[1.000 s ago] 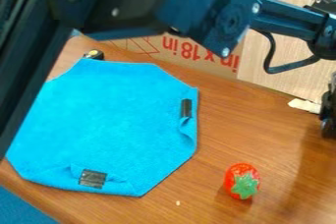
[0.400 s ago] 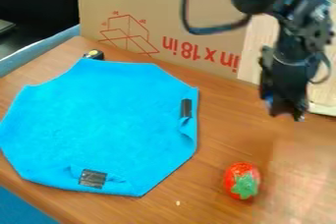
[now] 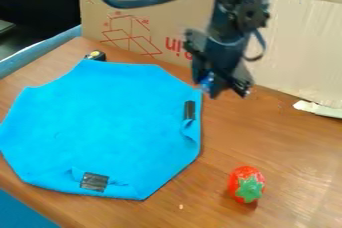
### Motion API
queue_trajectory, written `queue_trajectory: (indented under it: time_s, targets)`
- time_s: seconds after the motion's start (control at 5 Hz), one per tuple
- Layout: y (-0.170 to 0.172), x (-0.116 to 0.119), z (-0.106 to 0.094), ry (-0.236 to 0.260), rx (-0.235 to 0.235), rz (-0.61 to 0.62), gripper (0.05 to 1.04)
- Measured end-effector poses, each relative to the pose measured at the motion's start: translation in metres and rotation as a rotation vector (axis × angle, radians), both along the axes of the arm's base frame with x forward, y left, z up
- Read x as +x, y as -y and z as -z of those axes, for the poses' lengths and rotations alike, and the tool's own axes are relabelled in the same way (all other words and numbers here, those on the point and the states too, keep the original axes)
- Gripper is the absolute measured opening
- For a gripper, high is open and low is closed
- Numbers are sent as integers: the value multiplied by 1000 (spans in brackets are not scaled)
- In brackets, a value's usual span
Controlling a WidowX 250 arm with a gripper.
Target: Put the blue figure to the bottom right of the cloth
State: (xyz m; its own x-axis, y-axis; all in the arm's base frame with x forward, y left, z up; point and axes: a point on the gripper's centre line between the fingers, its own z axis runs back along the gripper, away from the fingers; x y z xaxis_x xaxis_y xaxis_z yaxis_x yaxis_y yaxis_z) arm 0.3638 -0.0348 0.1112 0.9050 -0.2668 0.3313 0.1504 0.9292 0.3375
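1. Hand (image 3: 228, 90) at upper middle-right of the view, hanging above the tabletop (image 3: 280, 139) near the cloth's upper right edge, cardboard box (image 3: 150, 2) behind.
2. Hand's state: narrow, apparently closed on the blue figure (image 3: 207, 80). Only a small blue patch shows at its lower end, on the camera's left; the figure's outline and tilt cannot be made out.
3. Blue cloth (image 3: 107, 122) spread on the tabletop, a dark strip (image 3: 190, 110) on its right edge, another dark strip (image 3: 94, 181) near the bottom. Right edge rumpled below the first strip.
4. Toy strawberry (image 3: 246, 184) on bare wood, right of the cloth's slanting lower right edge, apart from it.
5. Step in hand, as judged: the carry. Figure seems held, target unreached; the move called for is toward the camera, to the lower right part of the cloth.
6. Advice: keep height over the rumpled edge and strip; a low pass could snag or drag the cloth. Settle above the flatter corner area before going down.
7. Come down slowly, straight; release only once the figure bears on the surface. Soft cloth may let it tip.
8. Leave room on the strawberry side, else a knock sends it rolling.
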Motion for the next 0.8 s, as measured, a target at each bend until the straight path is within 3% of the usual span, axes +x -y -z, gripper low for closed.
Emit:
queue_trajectory:
  time_s: [0.2, 0.4, 0.6, 0.8]
  targets:
    - [-39, -23, 5, -34, -31, -181, 389]
    - [-55, -37, 19, -66, -1, -241, 389]
    - [-78, -39, 47, -98, 7, -306, 389]
    - [-75, -32, 71, -104, -16, -290, 389]
